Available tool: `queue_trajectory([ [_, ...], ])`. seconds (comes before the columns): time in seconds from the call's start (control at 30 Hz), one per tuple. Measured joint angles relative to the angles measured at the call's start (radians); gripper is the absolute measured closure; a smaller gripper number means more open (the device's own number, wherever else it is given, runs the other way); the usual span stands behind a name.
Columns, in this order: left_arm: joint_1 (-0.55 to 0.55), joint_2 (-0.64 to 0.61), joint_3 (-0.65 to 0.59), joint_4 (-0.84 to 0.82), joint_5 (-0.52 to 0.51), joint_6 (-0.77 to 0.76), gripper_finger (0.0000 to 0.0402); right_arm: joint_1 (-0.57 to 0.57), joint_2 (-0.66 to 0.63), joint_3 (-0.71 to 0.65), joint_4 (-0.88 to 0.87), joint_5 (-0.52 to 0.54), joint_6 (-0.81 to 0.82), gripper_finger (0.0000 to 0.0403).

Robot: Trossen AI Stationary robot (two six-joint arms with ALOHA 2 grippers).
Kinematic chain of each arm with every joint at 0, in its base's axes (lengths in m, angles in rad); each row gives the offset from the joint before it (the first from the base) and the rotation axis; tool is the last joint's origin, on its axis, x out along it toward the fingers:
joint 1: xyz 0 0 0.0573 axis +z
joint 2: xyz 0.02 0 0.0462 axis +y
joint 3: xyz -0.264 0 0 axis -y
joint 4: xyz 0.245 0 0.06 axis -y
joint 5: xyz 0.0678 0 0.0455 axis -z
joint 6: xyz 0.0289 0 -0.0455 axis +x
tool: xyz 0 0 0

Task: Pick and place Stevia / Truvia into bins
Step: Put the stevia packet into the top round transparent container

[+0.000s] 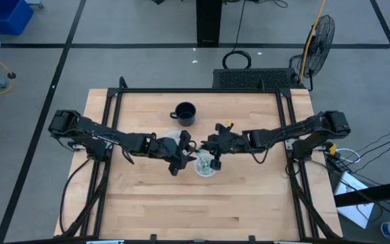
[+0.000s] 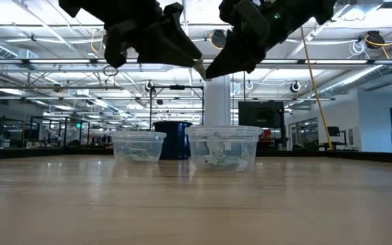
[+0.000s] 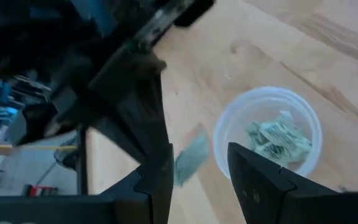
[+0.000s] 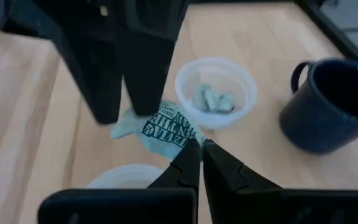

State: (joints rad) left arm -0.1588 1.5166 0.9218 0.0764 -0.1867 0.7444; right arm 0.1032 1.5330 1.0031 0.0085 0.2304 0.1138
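High view: a black mug (image 1: 184,112) was seen far of the two bins (image 1: 205,165), where the left gripper (image 1: 183,153) and right gripper (image 1: 213,154) met; bare table (image 1: 181,210) lay nearer.
Low view: both bins were seen holding packets, the grippers above them.
Left wrist: the fingers were spread, empty.
Right wrist: a Truvia packet (image 4: 165,131) was pinched in the closed tips.
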Motion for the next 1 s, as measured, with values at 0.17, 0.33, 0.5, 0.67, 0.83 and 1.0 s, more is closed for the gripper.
queue_trajectory([
  [0.17,0.003,0.000,0.000,0.029,-0.015,0.044,0.0243,-0.033,0.000,0.000,0.094,-0.105,-0.031,0.0403],
  [0.33,0.003,0.000,0.000,0.026,-0.033,0.064,0.0255,-0.046,0.000,0.000,0.099,-0.128,-0.032,0.0403],
  [0.5,0.003,0.000,0.000,0.028,-0.050,0.058,0.0321,-0.045,0.000,0.000,0.082,-0.131,-0.033,0.0403],
  [0.67,0.003,0.000,0.000,0.030,-0.090,0.058,0.0391,-0.045,0.000,0.000,0.084,-0.130,-0.063,0.0378],
  [0.83,0.002,0.000,0.000,0.023,-0.091,0.054,0.0383,-0.046,0.000,0.000,0.087,-0.126,-0.099,0.0317],
  [1.0,0.003,0.000,-0.001,-0.069,-0.111,-0.041,0.0395,-0.044,0.000,0.000,0.090,-0.096,-0.100,0.0256],
])
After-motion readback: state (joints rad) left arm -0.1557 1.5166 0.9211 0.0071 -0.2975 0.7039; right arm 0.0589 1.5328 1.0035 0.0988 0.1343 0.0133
